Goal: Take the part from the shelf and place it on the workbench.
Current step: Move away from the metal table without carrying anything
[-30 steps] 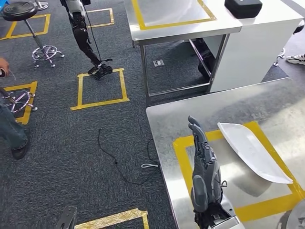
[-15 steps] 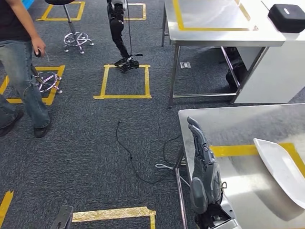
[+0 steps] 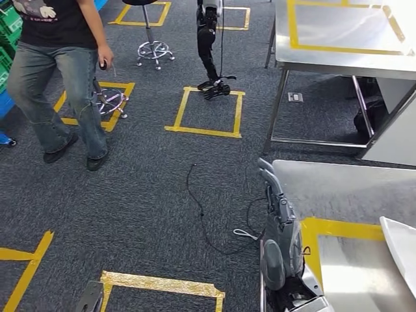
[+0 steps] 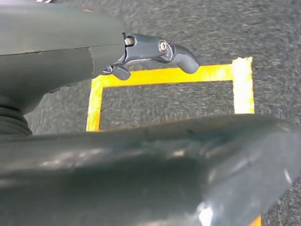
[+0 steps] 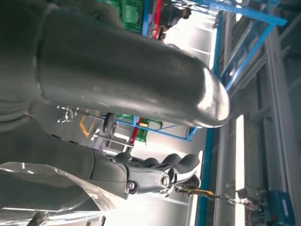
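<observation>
Right robot hand (image 3: 281, 244) upright at the tabletop (image 3: 343, 188) edge, fingers straight and empty; white part (image 3: 401, 244) lying nearby.

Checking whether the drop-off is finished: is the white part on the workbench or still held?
On the workbench: the white part lies on the steel workbench by the yellow tape, and the right hand is apart, holding nothing.
</observation>
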